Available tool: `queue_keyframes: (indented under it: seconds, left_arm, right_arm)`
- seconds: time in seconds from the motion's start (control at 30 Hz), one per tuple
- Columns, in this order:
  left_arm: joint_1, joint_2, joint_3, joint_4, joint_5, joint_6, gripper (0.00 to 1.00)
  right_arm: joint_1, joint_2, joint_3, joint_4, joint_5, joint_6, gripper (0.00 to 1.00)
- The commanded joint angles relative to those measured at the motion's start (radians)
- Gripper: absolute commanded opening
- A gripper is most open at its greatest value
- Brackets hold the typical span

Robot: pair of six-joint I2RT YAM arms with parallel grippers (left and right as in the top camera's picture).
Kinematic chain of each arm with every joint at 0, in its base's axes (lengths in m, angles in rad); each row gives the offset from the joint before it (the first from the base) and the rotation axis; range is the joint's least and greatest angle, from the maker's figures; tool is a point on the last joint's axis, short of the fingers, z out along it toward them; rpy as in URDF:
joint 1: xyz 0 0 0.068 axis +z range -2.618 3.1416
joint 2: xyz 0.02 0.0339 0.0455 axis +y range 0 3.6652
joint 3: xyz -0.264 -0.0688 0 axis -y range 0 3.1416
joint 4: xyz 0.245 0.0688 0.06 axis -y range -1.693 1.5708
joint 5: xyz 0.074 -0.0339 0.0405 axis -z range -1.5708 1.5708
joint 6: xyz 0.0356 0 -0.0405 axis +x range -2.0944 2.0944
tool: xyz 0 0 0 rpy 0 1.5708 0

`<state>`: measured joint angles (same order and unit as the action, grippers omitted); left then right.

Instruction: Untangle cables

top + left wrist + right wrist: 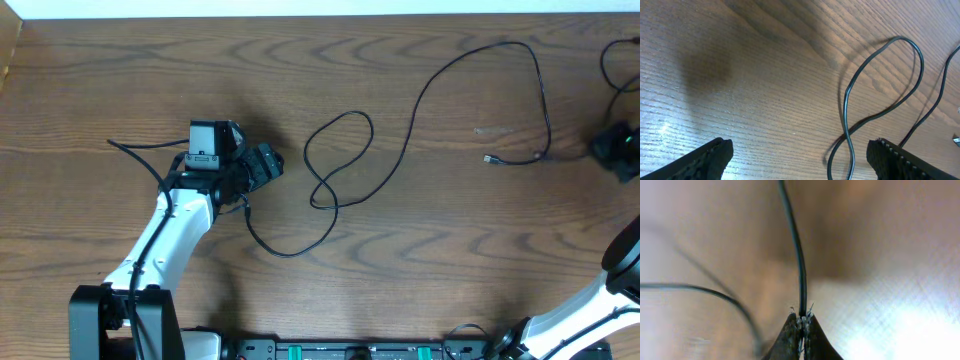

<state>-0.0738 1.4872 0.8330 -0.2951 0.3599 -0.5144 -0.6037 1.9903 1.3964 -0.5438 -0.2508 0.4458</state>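
A long thin black cable (412, 118) lies across the table. It forms a crossed loop (338, 158) in the middle and ends in a small plug (489, 158) on the right. My left gripper (268, 165) hovers just left of that loop and is open. In the left wrist view the loop (875, 75) lies ahead, and its crossing strand (849, 150) runs between the fingers (715, 156) without touching them. My right gripper (614, 150) is at the table's right edge. There its fingertips (802, 317) are shut on a black cable (796, 250) that runs straight away from them.
Another black cable (607, 60) curls at the far right corner, partly out of view. A blurred second strand (695, 287) curves left of the right gripper. The left arm (170, 230) reaches in from the front left, with a thin black cord (130, 147) trailing beside it.
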Motion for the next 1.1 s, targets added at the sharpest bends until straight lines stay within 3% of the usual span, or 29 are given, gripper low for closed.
queue_keyframes:
  seconds: [0.0, 0.27, 0.5, 0.63, 0.8, 0.9, 1.03, 1.07]
  left_arm:
    - [-0.002, 0.009, 0.022, -0.003, -0.014, 0.024, 0.91]
    - [-0.002, 0.009, 0.022, -0.003, -0.014, 0.024, 0.91]
    - [-0.002, 0.009, 0.022, -0.003, -0.014, 0.024, 0.91]
    - [-0.002, 0.009, 0.022, -0.003, -0.014, 0.024, 0.90]
    - [-0.002, 0.009, 0.022, -0.003, -0.014, 0.024, 0.90]
    - [-0.002, 0.009, 0.022, -0.003, -0.014, 0.024, 0.90]
    - [-0.002, 0.009, 0.022, -0.003, -0.014, 0.024, 0.90]
    - [-0.002, 0.009, 0.022, -0.003, -0.014, 0.024, 0.91]
  right_arm:
    - [0.005, 0.001, 0.088, 0.027, -0.079, 0.055, 0.01]
    - [0.032, 0.001, 0.179, 0.210, 0.014, 0.058, 0.01]
    - [0.071, 0.001, 0.178, 0.344, 0.227, 0.025, 0.01]
    - [0.086, 0.001, 0.178, 0.327, 0.238, -0.058, 0.01]
    - [0.100, 0.002, 0.177, 0.158, 0.237, -0.158, 0.01]
    - [0.113, 0.002, 0.174, 0.059, 0.238, -0.261, 0.11]
    - [0.120, 0.002, 0.148, 0.003, 0.238, -0.328, 0.40]
    - [0.121, 0.002, 0.138, 0.000, 0.238, -0.341, 0.43]
